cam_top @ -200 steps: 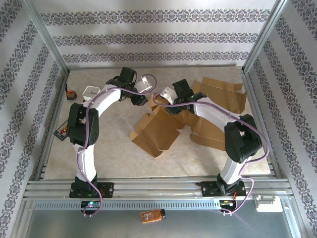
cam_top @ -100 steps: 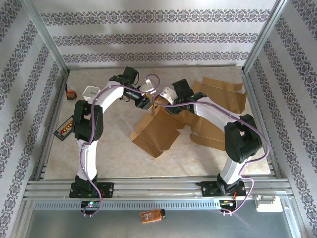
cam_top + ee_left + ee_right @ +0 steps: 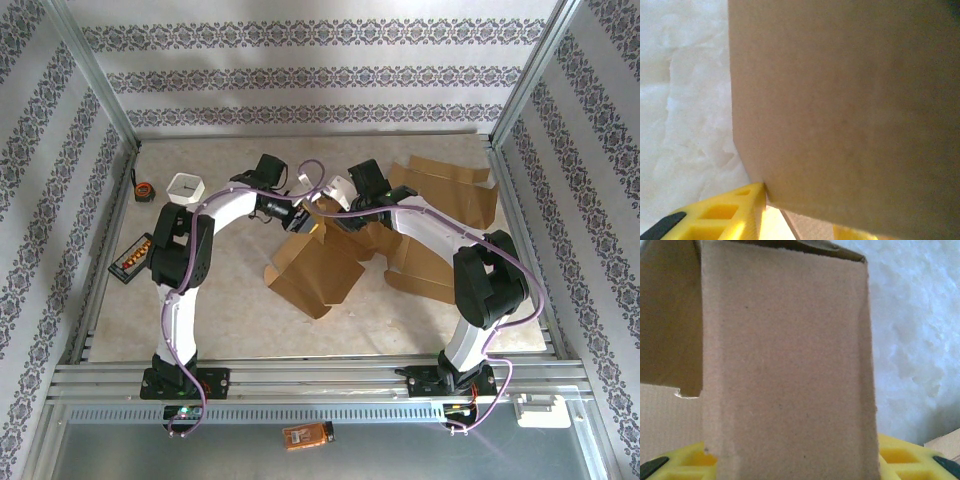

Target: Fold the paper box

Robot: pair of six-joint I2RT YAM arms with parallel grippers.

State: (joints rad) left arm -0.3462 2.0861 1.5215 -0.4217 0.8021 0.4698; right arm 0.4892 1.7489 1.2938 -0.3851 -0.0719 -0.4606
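Note:
The brown paper box (image 3: 318, 268) lies partly folded in the middle of the table, with flaps standing up at its far side. My left gripper (image 3: 300, 217) is at the box's far left flap. In the left wrist view a brown panel (image 3: 840, 110) covers most of the picture, and its lower corner touches one yellow finger (image 3: 725, 215). Those jaws stand partly open. My right gripper (image 3: 336, 214) is at the neighbouring flap. In the right wrist view an upright panel (image 3: 790, 365) spans the gap between the yellow fingers (image 3: 905, 455), which press its sides.
More flat brown cardboard (image 3: 450, 190) lies at the back right. A white square cup (image 3: 186, 186) and a small orange-black tape measure (image 3: 145, 190) sit at the back left. A black holder (image 3: 132, 258) rests by the left rail.
My left arm has swung right, bringing its gripper from clear of the box up to the far left flap, with its jaws narrowing. The right arm and box have stayed put.

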